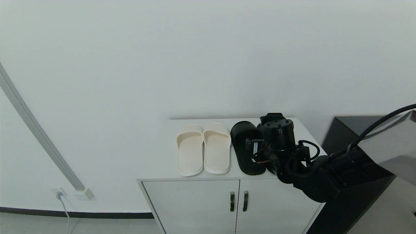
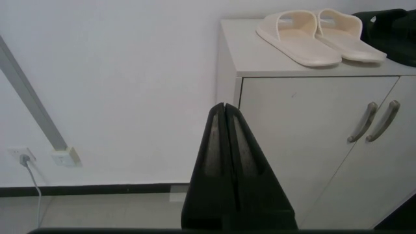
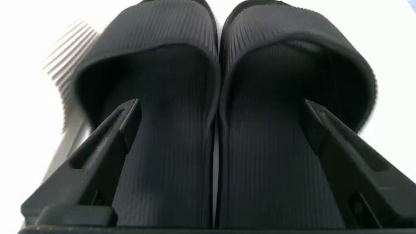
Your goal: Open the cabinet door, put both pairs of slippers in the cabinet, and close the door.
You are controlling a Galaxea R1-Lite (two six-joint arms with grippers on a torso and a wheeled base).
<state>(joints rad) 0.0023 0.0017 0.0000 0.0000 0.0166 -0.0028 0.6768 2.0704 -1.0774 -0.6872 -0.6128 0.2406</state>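
A white cabinet (image 1: 162,177) with two shut doors and paired handles (image 1: 238,201) carries both pairs of slippers on its top. The cream pair (image 1: 204,150) lies at the middle, also seen as the cream pair (image 2: 318,36). The black pair (image 1: 246,147) lies to its right, partly hidden by my right arm. My right gripper (image 3: 218,140) is open just above the black pair (image 3: 221,104), one finger over each slipper. My left gripper (image 2: 225,114) is shut with nothing in it, to the left of the cabinet (image 2: 305,123), about level with its top.
A bare white wall stands behind the cabinet. A dark unit (image 1: 351,130) sits right of it. Left of the cabinet, a grey conduit (image 1: 35,130) runs down the wall to a socket with a plugged cable (image 1: 60,195). Open floor lies below left.
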